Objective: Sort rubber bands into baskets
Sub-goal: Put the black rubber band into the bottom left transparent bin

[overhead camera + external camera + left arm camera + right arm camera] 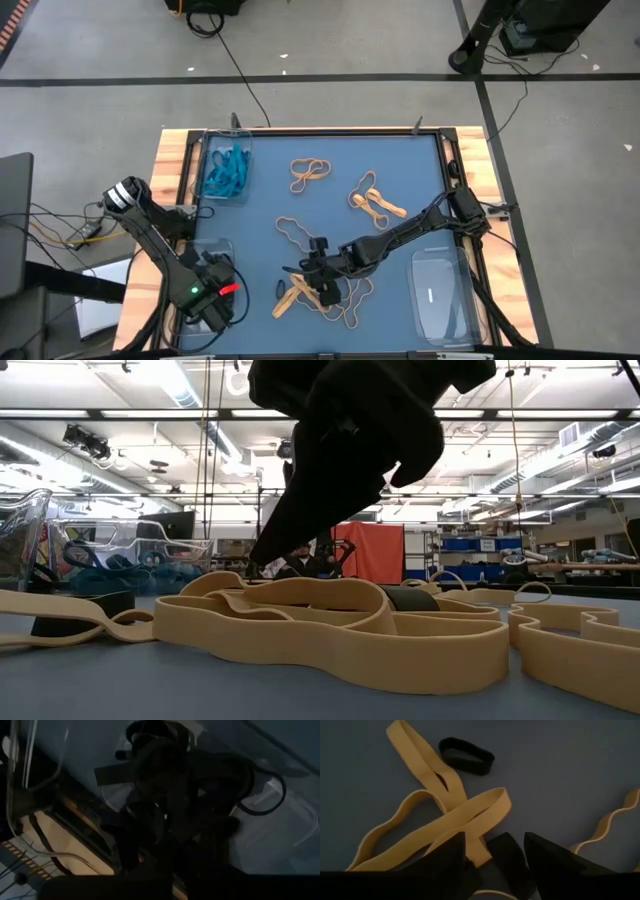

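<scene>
Blue tabletop (pixel 330 215) is strewn with unsorted tan rubber bands (pixel 310 172); only teal ones are gathered in the far-left clear plastic tray (pixel 226 168). Right claw (pixel 322 283) is spread wide over a black band (pixel 506 854), holding nothing; left claw's state cannot be told.

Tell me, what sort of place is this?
Most likely a robotics lab or workshop: two robot arms work at a blue-topped table, cables trail over a taped concrete floor, and beyond the table stand shelves with blue bins under strip lights.

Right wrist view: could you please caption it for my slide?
Open right gripper poised over tangled tan rubber bands beside a black band.
</scene>
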